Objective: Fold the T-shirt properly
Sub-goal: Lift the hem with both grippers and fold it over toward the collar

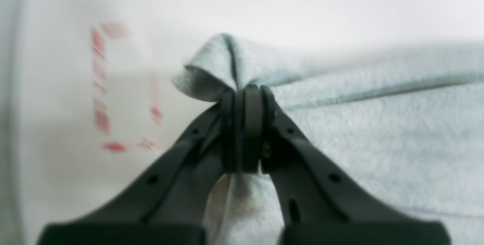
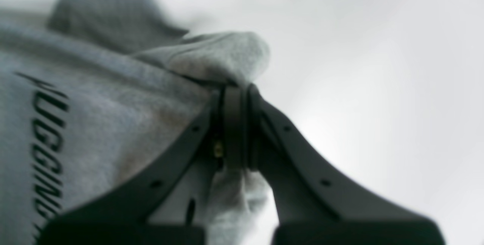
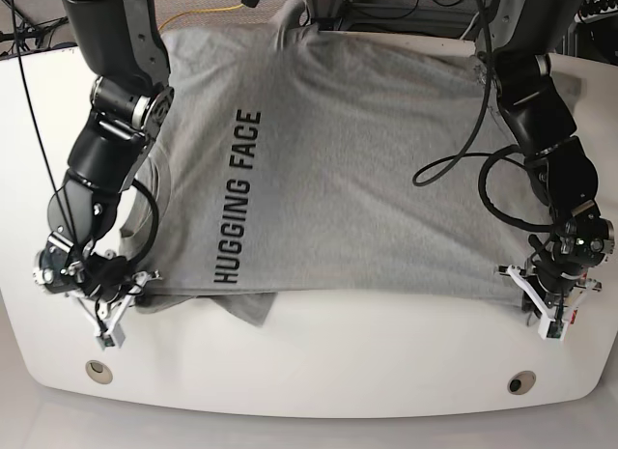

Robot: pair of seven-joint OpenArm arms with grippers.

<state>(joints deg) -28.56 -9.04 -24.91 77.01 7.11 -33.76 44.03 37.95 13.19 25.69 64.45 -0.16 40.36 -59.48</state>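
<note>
The heather-grey T-shirt [image 3: 348, 169] lies spread over the white table, its black "HUGGING FACE" lettering [image 3: 237, 198] running sideways. My left gripper [image 1: 245, 93] is shut on a bunched corner of the shirt [image 1: 211, 71]; in the base view it [image 3: 529, 287] is at the shirt's near right corner. My right gripper [image 2: 236, 88] is shut on a folded fold of grey cloth [image 2: 211, 58] beside the lettering [image 2: 49, 146]; in the base view it [image 3: 135, 287] is at the near left corner. A sleeve [image 3: 246, 307] sticks out under the near edge.
The white table [image 3: 319, 362] has a rounded front edge with two round holes [image 3: 521, 382]. Red dashed marks [image 1: 102, 86] show on the table left of the left gripper in the left wrist view. Cables [image 3: 463, 169] hang from the right-side arm over the shirt.
</note>
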